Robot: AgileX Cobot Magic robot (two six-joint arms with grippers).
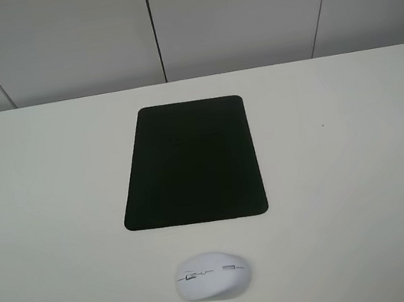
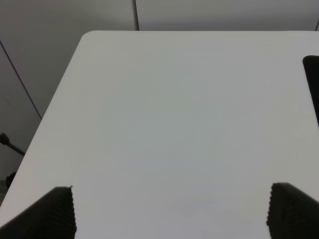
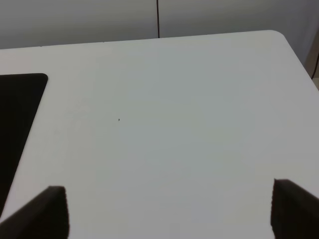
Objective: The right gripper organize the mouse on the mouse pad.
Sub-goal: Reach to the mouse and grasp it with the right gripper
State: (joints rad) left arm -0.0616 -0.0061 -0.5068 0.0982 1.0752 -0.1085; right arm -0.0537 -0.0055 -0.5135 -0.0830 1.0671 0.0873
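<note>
Black on white here: the mouse pad point(image 1: 190, 162) lies flat in the middle of the pale counter point(image 1: 360, 171). It sits a little nearer the far edge than the near one, with its long sides running from far to near. One rounded corner of the pad shows in the right wrist view, and a sliver of its edge shows in the left wrist view.

The mouse point(image 1: 212, 275) is off the pad. It is close to the counter's near edge, about halfway along it, lying crosswise with its long axis parallel to that edge. Its grey wheel and thin dark seam lines face up. A strip of bare counter separates the mouse from the near edge of the pad, so the two are near each other but not touching.

The right gripper point(image 3: 172, 211) has its jaws spread wide and nothing between them. It hangs over bare counter towards the far right corner, with the pad off to one side. A tiny dark speck point(image 3: 118, 119) marks the surface ahead of it.

The left gripper point(image 2: 172, 214) is the same, with its jaws wide apart and empty, looking across bare counter towards the far left corner. Neither gripper shows in the high view. Grey wall panels point(image 1: 241, 13) with dark seams stand behind the far edge.
</note>
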